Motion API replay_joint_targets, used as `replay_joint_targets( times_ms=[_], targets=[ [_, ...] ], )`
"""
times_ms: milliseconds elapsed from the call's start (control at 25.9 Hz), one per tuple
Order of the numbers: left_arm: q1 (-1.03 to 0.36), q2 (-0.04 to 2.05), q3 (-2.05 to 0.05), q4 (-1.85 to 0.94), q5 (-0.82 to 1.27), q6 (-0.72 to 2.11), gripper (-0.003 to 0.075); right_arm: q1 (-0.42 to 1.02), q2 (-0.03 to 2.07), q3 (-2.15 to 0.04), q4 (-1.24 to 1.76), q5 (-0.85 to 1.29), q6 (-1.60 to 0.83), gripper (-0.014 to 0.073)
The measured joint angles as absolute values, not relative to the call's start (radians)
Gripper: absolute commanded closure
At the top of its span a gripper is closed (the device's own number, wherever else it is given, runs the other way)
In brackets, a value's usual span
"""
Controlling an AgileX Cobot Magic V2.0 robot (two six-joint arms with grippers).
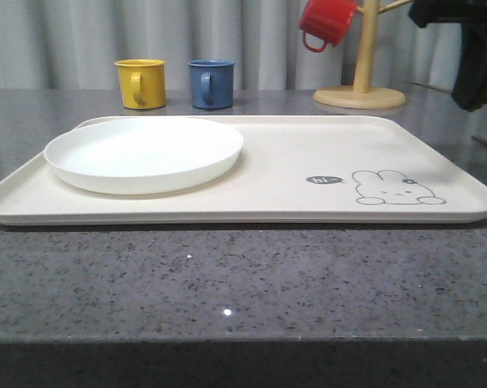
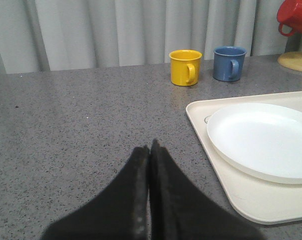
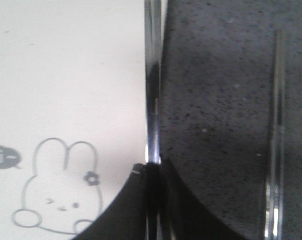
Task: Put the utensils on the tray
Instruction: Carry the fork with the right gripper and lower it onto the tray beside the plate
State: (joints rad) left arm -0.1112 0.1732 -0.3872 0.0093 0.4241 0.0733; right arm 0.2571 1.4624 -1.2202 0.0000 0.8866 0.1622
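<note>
A big cream tray (image 1: 308, 162) lies flat on the grey speckled table (image 1: 227, 283). A round white plate (image 1: 144, 152) sits on the tray's left part, close to the left rim. On the right part there is a drawing of a grey rabbit (image 1: 396, 187) with a small "hi" bubble (image 1: 324, 179) beside it.

Behind the tray, near the curtain (image 1: 81, 40), stand a yellow mug (image 1: 140, 82) and a blue mug (image 1: 211, 83), just beside each other but not touching. To the right a red mug (image 1: 327, 22) hangs on a wooden mug stand (image 1: 361, 89).

The left hand (image 2: 150, 150) is over bare table, to the left of the tray. Its two black fingers are pressed together and hold nothing.

The right hand (image 3: 153, 172) is closed on a thin shiny steel stick (image 3: 152, 90) — it looks like a chopstick. The stick runs right along the tray's edge, over the line where tray and table meet, near the rabbit. Whether it touches the tray cannot be told. A second thin steel piece (image 3: 277, 130) lies on the table well to the side — it is too blurry to name. In the front view the right arm (image 1: 469, 48) shows as a dark shape high at the right.
</note>
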Motion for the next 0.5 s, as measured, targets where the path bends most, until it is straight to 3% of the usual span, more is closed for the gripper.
replay_joint_targets(
  times_ms=[309, 503],
  targets=[
    [-0.111, 0.173, -0.387, 0.009, 0.424, 0.073, 0.0738, 0.495, 1.585, -1.399, 0.000, 0.914, 0.295, 0.0652],
    [-0.111, 0.173, -0.387, 0.009, 0.424, 0.073, 0.0738, 0.547, 1.679, -1.440, 0.009, 0.900, 0.406, 0.0652]
  ],
)
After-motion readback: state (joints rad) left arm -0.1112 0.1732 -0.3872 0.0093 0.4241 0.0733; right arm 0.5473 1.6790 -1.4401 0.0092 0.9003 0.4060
